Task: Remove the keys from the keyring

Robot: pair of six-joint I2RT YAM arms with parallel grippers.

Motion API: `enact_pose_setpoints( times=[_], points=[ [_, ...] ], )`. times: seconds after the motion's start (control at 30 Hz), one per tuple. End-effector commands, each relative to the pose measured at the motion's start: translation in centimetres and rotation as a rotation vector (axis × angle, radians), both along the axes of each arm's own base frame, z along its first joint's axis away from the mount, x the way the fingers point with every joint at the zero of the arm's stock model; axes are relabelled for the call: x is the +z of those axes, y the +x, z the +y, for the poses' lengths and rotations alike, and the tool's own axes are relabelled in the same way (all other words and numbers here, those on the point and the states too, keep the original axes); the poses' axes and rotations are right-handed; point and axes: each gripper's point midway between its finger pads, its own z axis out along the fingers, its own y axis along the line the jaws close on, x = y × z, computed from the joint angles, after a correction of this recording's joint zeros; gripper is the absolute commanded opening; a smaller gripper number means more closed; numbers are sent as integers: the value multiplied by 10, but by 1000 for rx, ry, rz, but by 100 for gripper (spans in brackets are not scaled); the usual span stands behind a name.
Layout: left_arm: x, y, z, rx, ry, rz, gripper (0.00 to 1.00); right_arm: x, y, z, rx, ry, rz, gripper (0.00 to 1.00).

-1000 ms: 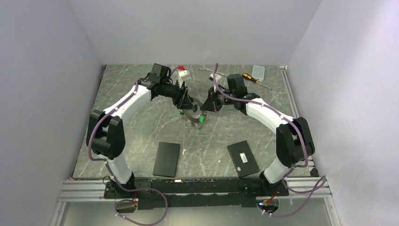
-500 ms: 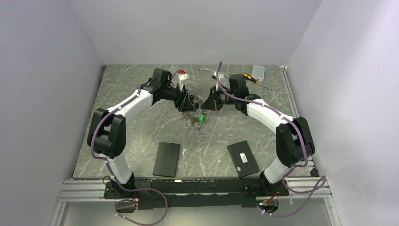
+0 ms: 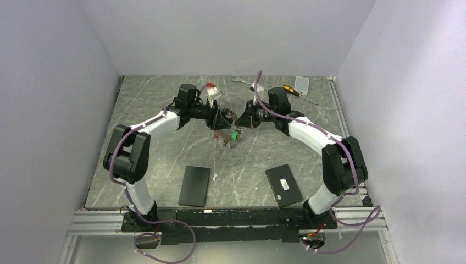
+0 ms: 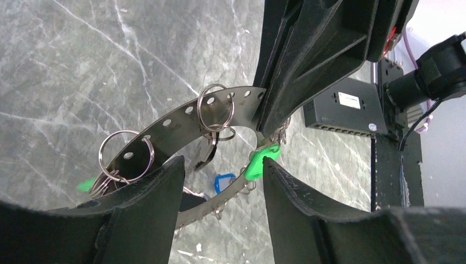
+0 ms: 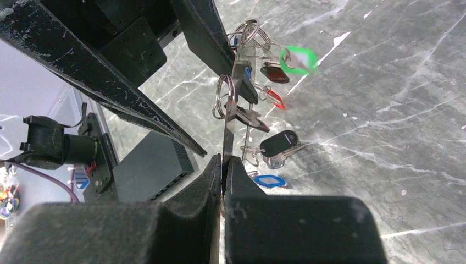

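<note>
Two grippers: right gripper pinches the keyring; left gripper spread wide.
Keys: hanging on the keyring (coloured tags).
Change: grippers now farther from their bases.

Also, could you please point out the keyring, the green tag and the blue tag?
keyring (image 4: 177, 124), left wrist view, on its holed band.
green tag (image 4: 259, 164), left wrist view, its middle.
blue tag (image 4: 224, 181), left wrist view, its middle.

Grey marbled table between plain lilac walls.
</note>
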Motion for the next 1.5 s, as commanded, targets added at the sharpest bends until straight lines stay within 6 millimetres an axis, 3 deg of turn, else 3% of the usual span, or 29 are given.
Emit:
enact_pose_setpoints(
  times=[0.0,0.4,0.8,1.0,1.2,1.47],
  points=[
    [11,12,-11,5,-76,-77,59,43,-17,20,117,122,-79,0],
    [14,24,-14,90,-155,-111,49,41,-18,24,107,139,-49,0],
    [10,35,-16,167,-161,-136,48,38,-20,28,97,152,-21,0],
    [10,33,-15,156,-150,-151,32,38,-19,27,93,144,-24,0],
    [19,25,-9,130,-139,-110,0,37,-13,21,59,121,-38,0],
    [25,-3,4,32,37,37,0,33,11,-7,-32,45,-124,0]
  ],
)
